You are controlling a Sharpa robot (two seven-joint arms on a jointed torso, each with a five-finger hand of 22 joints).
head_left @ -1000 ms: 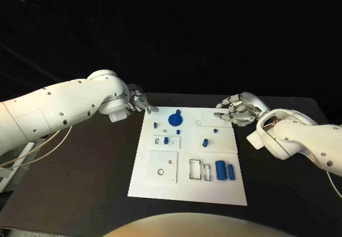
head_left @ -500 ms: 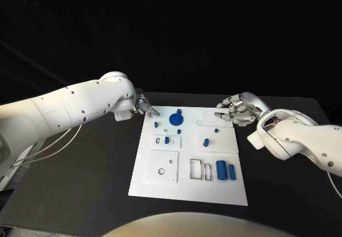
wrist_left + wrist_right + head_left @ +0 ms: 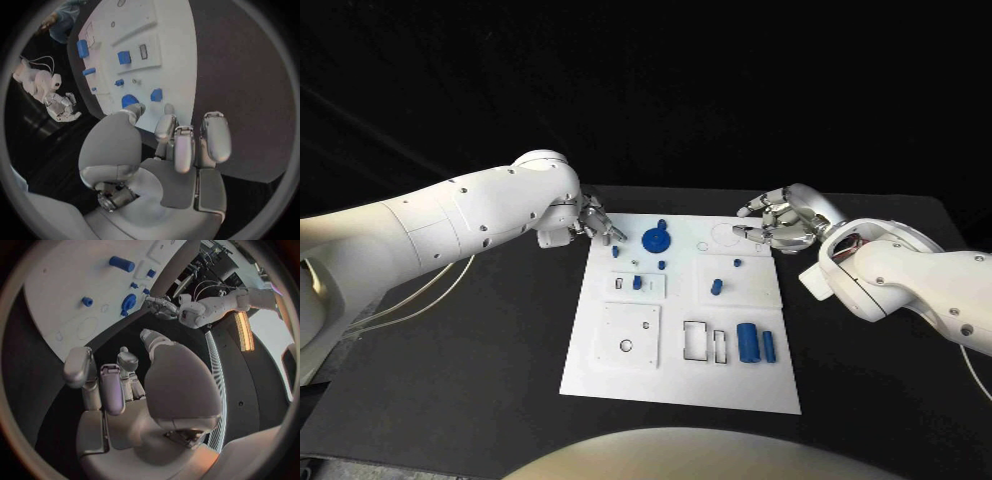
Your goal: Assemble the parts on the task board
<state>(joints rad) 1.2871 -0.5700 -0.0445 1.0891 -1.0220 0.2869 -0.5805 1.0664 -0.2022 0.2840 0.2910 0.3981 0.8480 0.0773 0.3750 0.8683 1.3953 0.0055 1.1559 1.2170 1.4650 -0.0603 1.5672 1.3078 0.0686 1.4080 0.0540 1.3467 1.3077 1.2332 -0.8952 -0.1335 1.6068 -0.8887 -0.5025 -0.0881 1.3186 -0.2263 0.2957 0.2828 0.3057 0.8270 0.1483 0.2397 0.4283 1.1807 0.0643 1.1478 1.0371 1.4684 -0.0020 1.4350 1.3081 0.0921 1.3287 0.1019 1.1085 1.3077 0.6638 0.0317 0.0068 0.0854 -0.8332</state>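
Observation:
The white task board (image 3: 678, 372) lies in the middle of the table. A big round blue part (image 3: 655, 239) sits near its far edge, with several small blue parts (image 3: 715, 289) around the middle. Two blue cylinders (image 3: 749, 344) lie side by side near the right edge. My left hand (image 3: 596, 222) hovers at the board's far left corner; its fingers (image 3: 177, 144) are nearly closed, holding nothing, just short of the round part (image 3: 129, 100). My right hand (image 3: 780, 222) hangs over the far right corner, fingers (image 3: 107, 388) loosely spread and empty.
Black table (image 3: 473, 350) surrounds the board on all sides. White cables (image 3: 408, 290) trail beside my left arm. Rectangular slots (image 3: 694, 342) and a raised square plate (image 3: 627, 338) mark the board's near half.
My left arm has swung in toward the board, bringing its hand a little closer to the far left corner. The right hand and the parts have stayed put.

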